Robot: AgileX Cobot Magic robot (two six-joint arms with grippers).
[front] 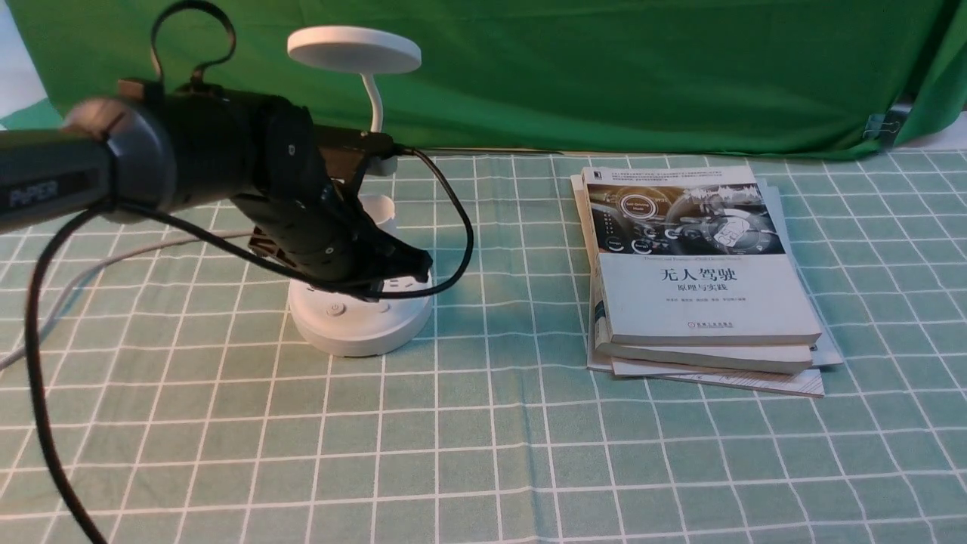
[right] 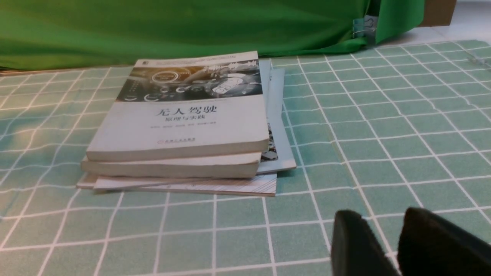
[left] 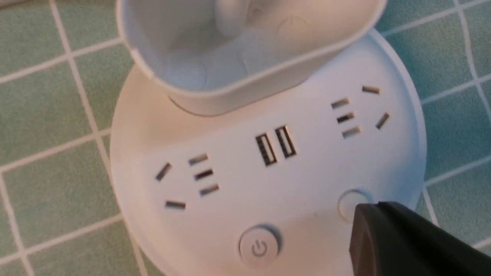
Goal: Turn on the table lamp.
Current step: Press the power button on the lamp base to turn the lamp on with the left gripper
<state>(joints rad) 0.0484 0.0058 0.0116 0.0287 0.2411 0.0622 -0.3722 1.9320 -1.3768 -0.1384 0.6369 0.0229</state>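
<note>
The white table lamp (front: pixel 361 321) stands at the left of the table, its flat disc head (front: pixel 353 48) on a thin curved neck. My left arm reaches across its cup-shaped holder (left: pixel 245 50). My left gripper (front: pixel 414 266) hangs low over the round base (left: pixel 307 172), shut with nothing in it. In the left wrist view its dark tip (left: pixel 368 218) covers part of a plain round button (left: pixel 347 203). The button with the power sign (left: pixel 259 245) lies bare beside it. My right gripper (right: pixel 379 218) hovers over bare cloth, open by a narrow gap and empty.
A stack of books (front: pixel 699 272) lies on the right half of the checked green tablecloth (front: pixel 483 453). The lamp's grey cord (front: pixel 113 263) runs off to the left. A green curtain (front: pixel 604 68) closes the back, held by a clip (front: pixel 884 125).
</note>
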